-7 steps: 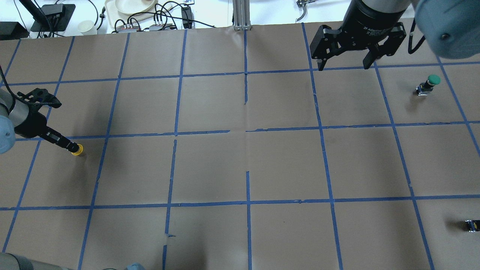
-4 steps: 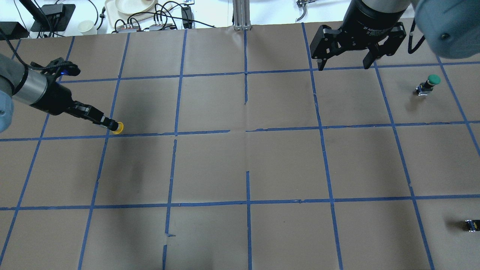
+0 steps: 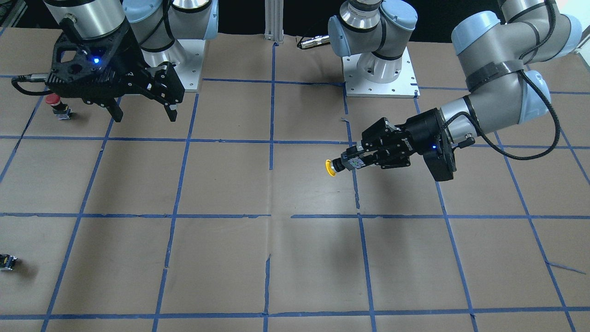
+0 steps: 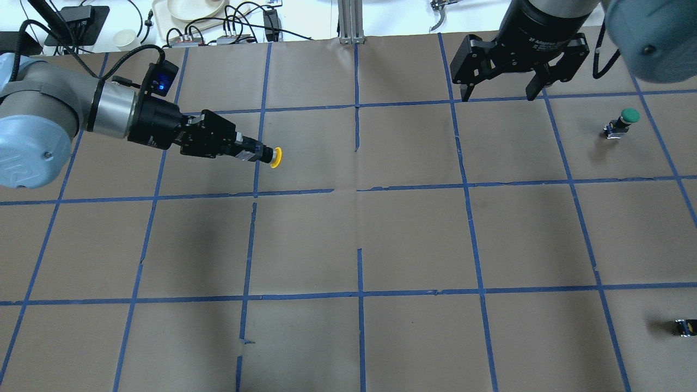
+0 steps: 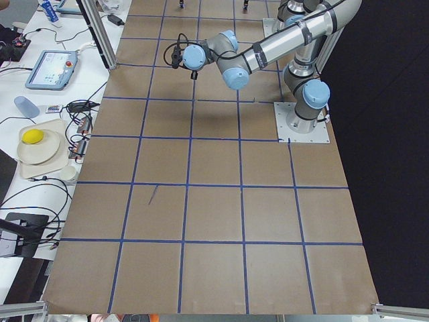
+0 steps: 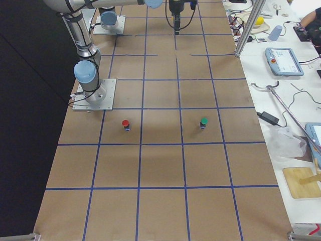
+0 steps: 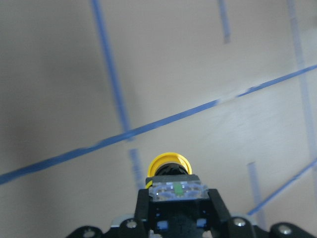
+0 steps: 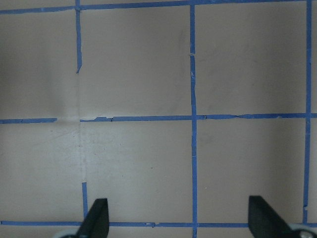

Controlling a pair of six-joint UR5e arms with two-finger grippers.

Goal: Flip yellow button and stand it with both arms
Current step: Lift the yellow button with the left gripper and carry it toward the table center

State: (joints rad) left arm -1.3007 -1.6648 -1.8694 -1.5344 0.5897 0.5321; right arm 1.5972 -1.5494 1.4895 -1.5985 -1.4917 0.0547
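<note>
My left gripper (image 4: 256,154) is shut on the yellow button (image 4: 276,157) and holds it sideways above the table, left of centre. Its yellow cap points toward the table's middle. In the front-facing view the gripper (image 3: 352,163) clamps the grey base and the cap (image 3: 330,168) sticks out past the fingers. The left wrist view shows the button (image 7: 169,166) between the fingers, base toward the camera. My right gripper (image 4: 498,93) is open and empty, hanging over the far right of the table, pointing down. It also shows in the front-facing view (image 3: 145,117) and the right wrist view (image 8: 179,218).
A green-capped button (image 4: 626,121) stands at the far right. A red-capped button (image 3: 55,102) stands near the right arm's base. Its black-and-silver base shows at the right edge of the top view. Brown paper with blue tape lines covers the table (image 4: 359,239).
My left arm has swung in from the table's left edge toward the middle, carrying the yellow button rightward and farther from the robot. The right gripper has hardly moved.
</note>
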